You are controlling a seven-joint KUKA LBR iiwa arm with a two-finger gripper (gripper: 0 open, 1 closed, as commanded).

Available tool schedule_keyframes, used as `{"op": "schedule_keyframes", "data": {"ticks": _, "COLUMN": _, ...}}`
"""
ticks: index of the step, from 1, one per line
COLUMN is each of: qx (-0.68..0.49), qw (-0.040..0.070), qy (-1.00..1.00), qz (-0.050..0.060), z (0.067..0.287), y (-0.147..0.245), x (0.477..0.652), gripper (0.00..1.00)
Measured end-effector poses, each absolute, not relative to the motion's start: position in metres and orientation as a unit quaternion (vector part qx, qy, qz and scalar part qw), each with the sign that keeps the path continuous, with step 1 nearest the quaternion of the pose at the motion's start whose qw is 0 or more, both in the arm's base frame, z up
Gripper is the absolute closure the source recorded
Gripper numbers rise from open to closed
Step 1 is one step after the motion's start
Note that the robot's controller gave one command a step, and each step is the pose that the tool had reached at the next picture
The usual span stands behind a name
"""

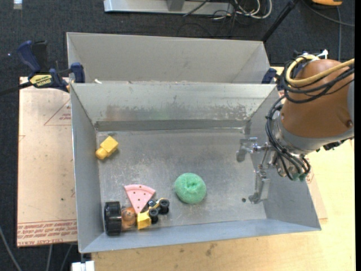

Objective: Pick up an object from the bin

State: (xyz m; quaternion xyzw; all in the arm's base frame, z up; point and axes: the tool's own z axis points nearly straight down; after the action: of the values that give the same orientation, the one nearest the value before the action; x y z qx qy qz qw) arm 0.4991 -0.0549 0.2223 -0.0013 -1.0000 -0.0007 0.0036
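Observation:
My gripper [249,175] hangs low over the right side of the bin floor, near the right wall. Its two metal fingers stand open, one tip toward the back and one toward the front, with nothing between them. Nearest to it, a hand's width to the left, a round green ball-like thing [190,187] lies on the floor, apart from the fingers. Further left lies a pink wedge shaped like a melon slice [139,195].
At the front left corner sit a black wheel-like piece [113,218] and a small yellow and black toy [151,213], close to the pink wedge. A yellow block [106,148] lies alone at the back left. The arm with its orange cover overhangs the right rim.

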Motion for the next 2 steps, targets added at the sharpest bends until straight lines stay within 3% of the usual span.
{"op": "schedule_keyframes", "data": {"ticks": 1, "qx": 0.0, "qw": 0.0, "qy": -1.0, "qz": 0.0, "z": 0.226, "y": -0.055, "x": 0.501, "gripper": 0.0}}
{"op": "schedule_keyframes", "data": {"ticks": 2, "qx": 0.007, "qw": -0.005, "qy": -1.0, "qz": 0.001, "z": 0.186, "y": -0.022, "x": 0.5, "gripper": 0.0}}
